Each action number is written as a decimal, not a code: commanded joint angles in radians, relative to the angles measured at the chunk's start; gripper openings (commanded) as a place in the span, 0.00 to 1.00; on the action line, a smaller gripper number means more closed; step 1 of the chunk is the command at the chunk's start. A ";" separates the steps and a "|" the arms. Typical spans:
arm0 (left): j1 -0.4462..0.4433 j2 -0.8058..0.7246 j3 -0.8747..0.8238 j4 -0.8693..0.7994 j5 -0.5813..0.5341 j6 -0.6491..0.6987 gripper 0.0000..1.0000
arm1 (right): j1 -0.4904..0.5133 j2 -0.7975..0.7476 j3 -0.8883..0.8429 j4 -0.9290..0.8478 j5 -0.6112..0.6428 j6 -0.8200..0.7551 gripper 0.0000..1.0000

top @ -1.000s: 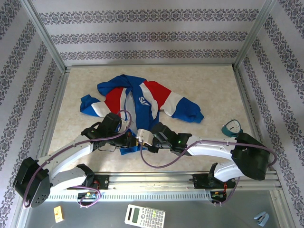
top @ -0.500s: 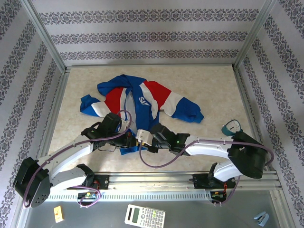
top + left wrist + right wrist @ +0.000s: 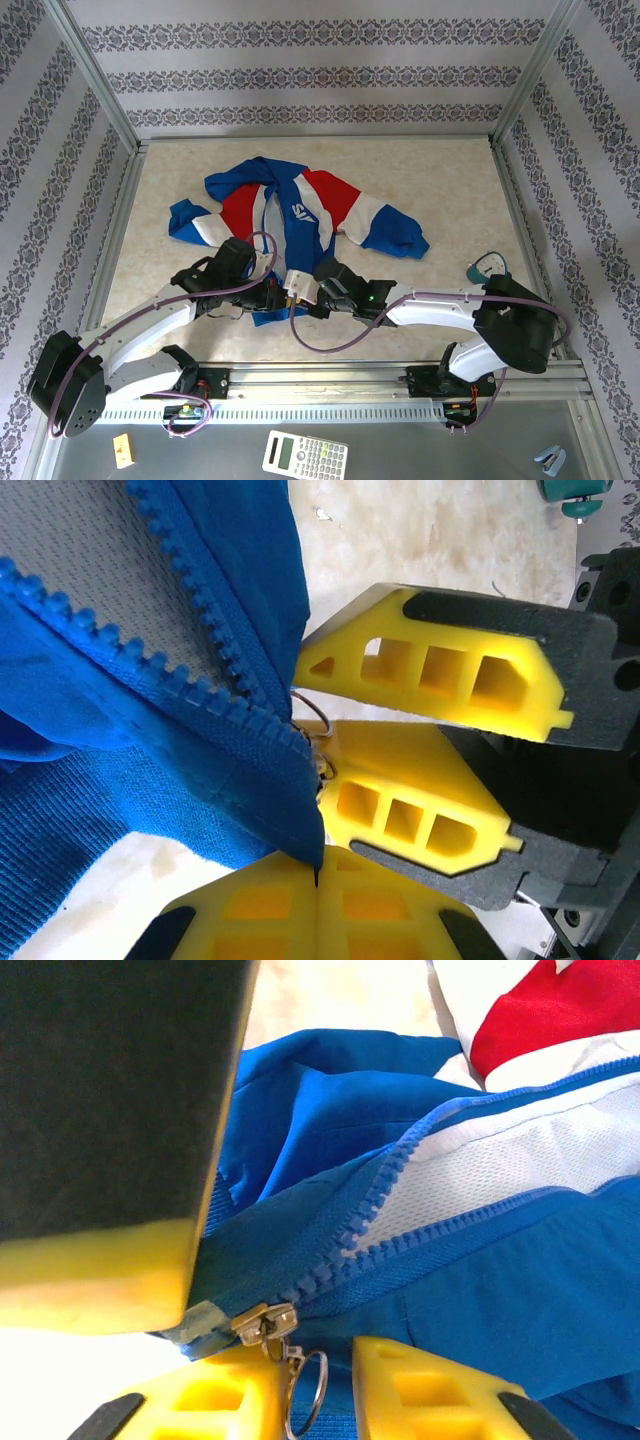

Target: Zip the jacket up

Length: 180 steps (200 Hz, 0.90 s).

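The royal-blue jacket [image 3: 300, 212] with red and white panels lies spread on the table, its front open. My left gripper [image 3: 318, 868] is shut on the blue bottom hem corner beside the zipper's foot, near the table's front [image 3: 268, 297]. My right gripper [image 3: 315, 1385] is open right next to it. Its yellow fingers [image 3: 440, 1395] stand either side of the metal ring pull [image 3: 308, 1392], which hangs from the silver slider [image 3: 265, 1322] at the bottom of the blue teeth. Above the slider the two rows of teeth part over white mesh lining [image 3: 520, 1160].
A teal object [image 3: 487, 268] sits at the table's right, partly behind the right arm's elbow. Below the front rail lie a calculator [image 3: 305, 456], a small yellow item [image 3: 123, 450] and a blue-grey item [image 3: 548, 458]. Metal frame posts edge the table.
The right arm has crept slightly left, bringing its gripper closer against the left one at the hem. The left arm and the jacket have stayed put.
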 commanded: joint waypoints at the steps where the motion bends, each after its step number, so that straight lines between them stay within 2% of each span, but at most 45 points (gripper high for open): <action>1: -0.007 -0.019 0.008 -0.032 0.026 0.024 0.00 | 0.010 0.010 0.036 0.026 0.033 -0.020 0.08; 11: -0.008 -0.021 0.005 -0.036 0.020 0.024 0.00 | 0.011 0.007 0.038 0.016 0.033 -0.019 0.00; 32: -0.006 -0.030 0.001 -0.048 -0.004 0.030 0.00 | 0.011 0.008 0.044 -0.011 0.029 -0.014 0.00; 69: -0.002 -0.057 -0.001 -0.056 -0.042 0.023 0.31 | 0.011 0.016 0.051 -0.058 -0.012 0.009 0.00; 88: 0.002 -0.092 -0.014 -0.052 -0.064 0.003 0.41 | 0.011 0.012 0.044 -0.064 -0.031 0.028 0.00; 134: 0.029 -0.231 -0.085 -0.013 -0.121 -0.105 0.52 | 0.013 0.013 0.040 -0.072 -0.085 0.065 0.00; 160: 0.058 -0.314 -0.151 0.047 -0.140 -0.206 0.53 | 0.013 0.020 0.041 -0.075 -0.103 0.072 0.00; 180: 0.066 -0.356 -0.212 0.153 -0.130 -0.283 0.52 | 0.013 0.025 0.044 -0.076 -0.115 0.080 0.00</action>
